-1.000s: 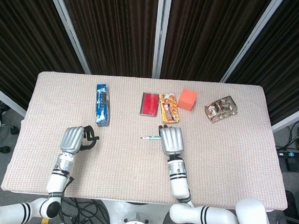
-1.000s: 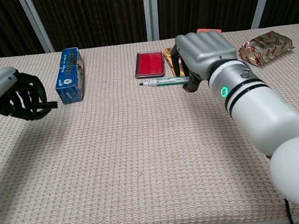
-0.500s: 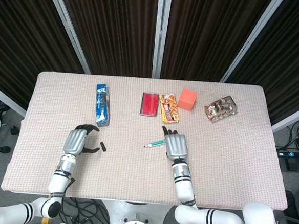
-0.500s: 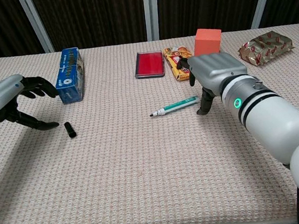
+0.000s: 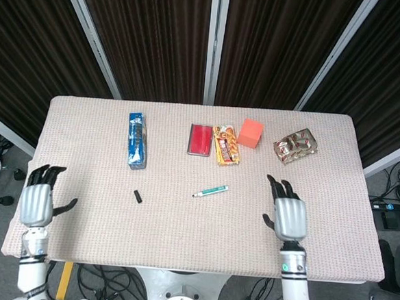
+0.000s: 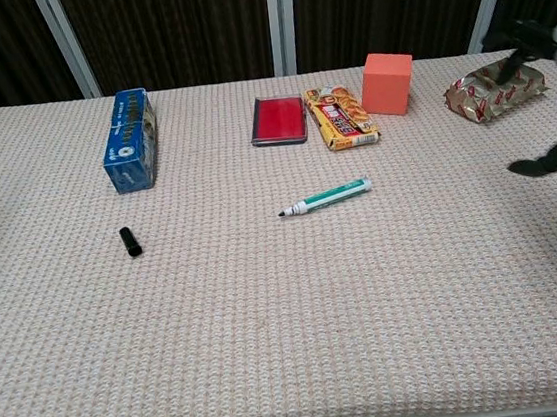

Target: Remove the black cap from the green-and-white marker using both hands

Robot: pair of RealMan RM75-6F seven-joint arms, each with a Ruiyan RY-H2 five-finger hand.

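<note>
Uncapped green-and-white marker (image 5: 210, 190) on desk (image 5: 180, 238); black cap (image 5: 138, 196) left of marker. Left hand (image 5: 38, 200), right hand (image 5: 288, 215) spread, seemingly empty, far either side of marker.

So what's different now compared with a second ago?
Both hands let go and moved up and apart: the left hand dropped the black cap on the cloth, the right hand laid the uncapped marker down, closer to the robot than before. Both hands are now open. The boxes and snack packs stayed put.
</note>
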